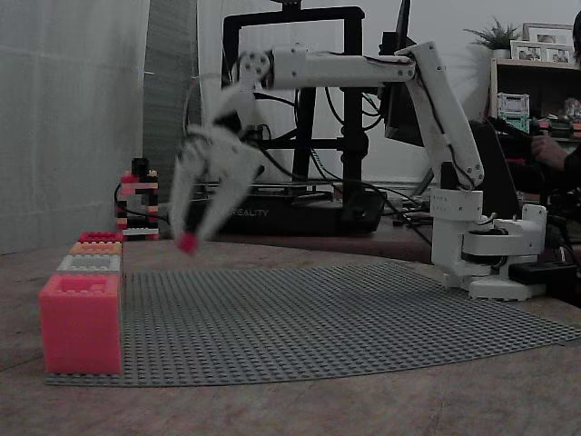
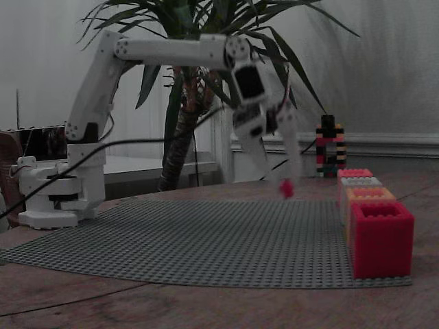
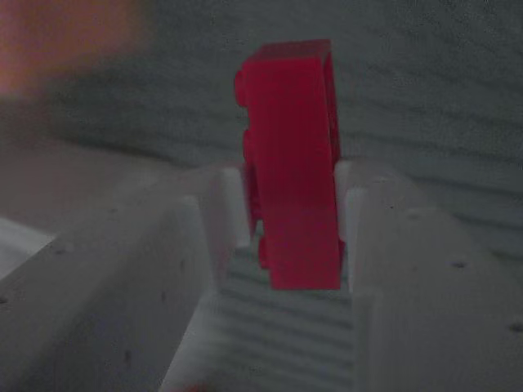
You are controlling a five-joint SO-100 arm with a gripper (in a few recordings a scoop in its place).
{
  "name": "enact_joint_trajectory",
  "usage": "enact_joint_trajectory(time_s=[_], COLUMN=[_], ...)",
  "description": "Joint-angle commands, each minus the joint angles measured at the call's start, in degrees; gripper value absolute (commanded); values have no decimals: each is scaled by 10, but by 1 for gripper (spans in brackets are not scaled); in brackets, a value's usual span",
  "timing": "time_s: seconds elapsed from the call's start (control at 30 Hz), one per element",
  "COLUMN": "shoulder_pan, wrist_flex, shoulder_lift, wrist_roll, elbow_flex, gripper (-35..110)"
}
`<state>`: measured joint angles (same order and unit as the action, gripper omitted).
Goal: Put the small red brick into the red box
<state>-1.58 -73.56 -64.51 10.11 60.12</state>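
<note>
A small red brick (image 3: pixel 290 163) stands upright between the two white fingers in the wrist view, pinched at its sides. My gripper (image 1: pixel 189 240) is shut on it and hangs in the air above the grey baseplate (image 1: pixel 345 318), blurred by motion. From the other side the gripper (image 2: pixel 286 188) shows the brick (image 2: pixel 286 188) at its tip, left of the box row. The red box (image 1: pixel 81 322) sits at the baseplate's far left corner; in the other fixed view it is the red box (image 2: pixel 381 237) at the front right, open at the top.
Next to the red box stands a row of other boxes: orange (image 2: pixel 369 195), grey (image 2: pixel 359 182) and pink (image 2: pixel 354 173). A black-and-red brick tower (image 1: pixel 137 204) stands beyond them. The arm's white base (image 1: pixel 490 259) sits at the plate's far side. A plant (image 2: pixel 185 103) rises behind.
</note>
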Motion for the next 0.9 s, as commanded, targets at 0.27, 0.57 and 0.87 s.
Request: enact_joint_trajectory(time_s=[0.27, 0.57, 0.87], shoulder_pan=[196, 201, 181], wrist_flex=[105, 188, 217], shoulder_lift=[52, 156, 238], wrist_roll=[-2, 11, 3], elbow_flex=[-236, -280, -374], gripper=[0, 0, 0])
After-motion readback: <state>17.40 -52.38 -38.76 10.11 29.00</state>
